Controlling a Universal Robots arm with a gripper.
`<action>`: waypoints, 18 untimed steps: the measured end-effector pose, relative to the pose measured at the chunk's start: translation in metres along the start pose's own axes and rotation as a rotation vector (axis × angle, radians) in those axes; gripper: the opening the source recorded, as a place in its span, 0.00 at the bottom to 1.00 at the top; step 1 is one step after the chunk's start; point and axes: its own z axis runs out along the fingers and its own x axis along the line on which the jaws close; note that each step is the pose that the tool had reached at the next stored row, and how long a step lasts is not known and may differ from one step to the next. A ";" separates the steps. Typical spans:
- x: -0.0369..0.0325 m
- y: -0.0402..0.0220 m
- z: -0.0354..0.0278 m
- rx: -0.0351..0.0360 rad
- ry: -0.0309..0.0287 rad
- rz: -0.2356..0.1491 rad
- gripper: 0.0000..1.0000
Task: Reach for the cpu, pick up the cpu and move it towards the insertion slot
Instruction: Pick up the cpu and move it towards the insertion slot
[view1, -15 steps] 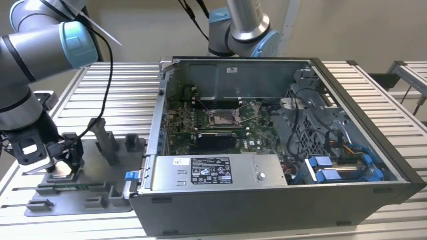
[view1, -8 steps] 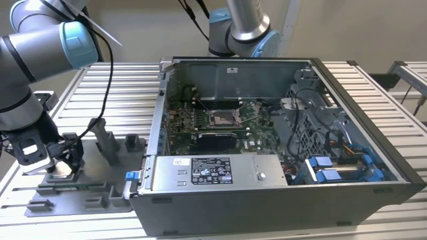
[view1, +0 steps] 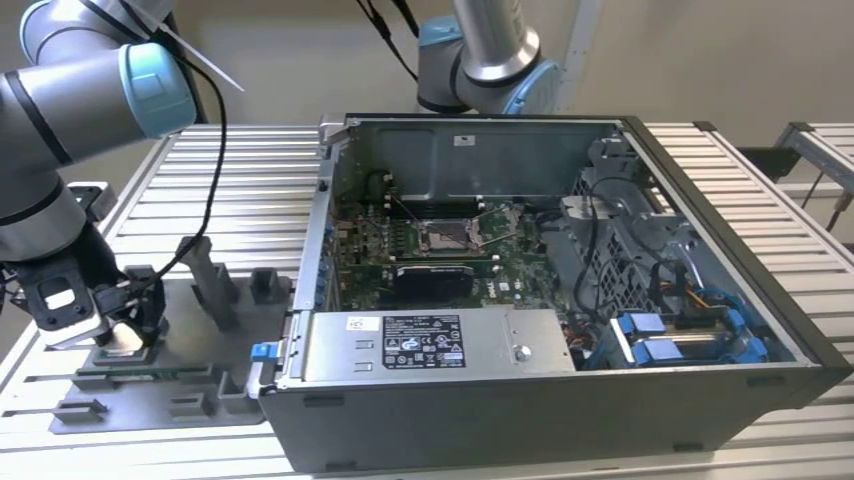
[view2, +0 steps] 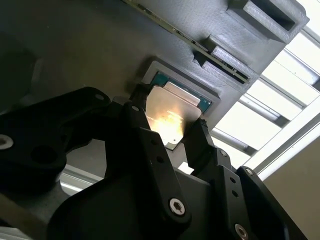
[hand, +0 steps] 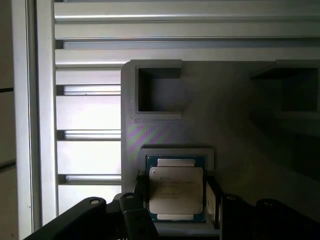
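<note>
I have the slatted aluminium table (view1: 227, 170) under everything. The open computer case (view1: 400, 420) lies on it towards the exterior view's right. The arm (view1: 54, 110) comes down at the exterior view's left, over the grey tray (view1: 174, 400) that sits just beside the case.

Inside the case lies the green motherboard (view1: 354, 270). The insertion slot (view1: 445, 237) is near its middle, a silvery frame round a dark centre, with a black rectangular component (view1: 427, 280) just beside it. A grey power supply (view1: 427, 345) with a label fills the near corner of the case.

The gripper (view1: 123, 340) is low over the tray, well apart from the slot.

In the first wrist view the cpu (hand: 176, 192) lies flat in a square recess (hand: 177, 150) of the tray, its pale metal top up and a green edge showing around it. The jaws are closing. One of the fingers (hand: 212, 192) stands on each side of the chip, close to its edges, with a thin gap still visible.

In the second wrist view the cpu (view2: 172, 117) shows between the two black fingers, seated in its recess, with a bright glare on its top.
</note>
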 end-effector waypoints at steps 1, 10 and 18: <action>0.0000 0.0000 0.0000 0.0001 0.0001 0.000 0.00; 0.0000 0.0001 -0.0014 0.0001 -0.0001 0.000 0.00; 0.0000 0.0004 -0.0112 0.0002 0.0000 0.000 0.00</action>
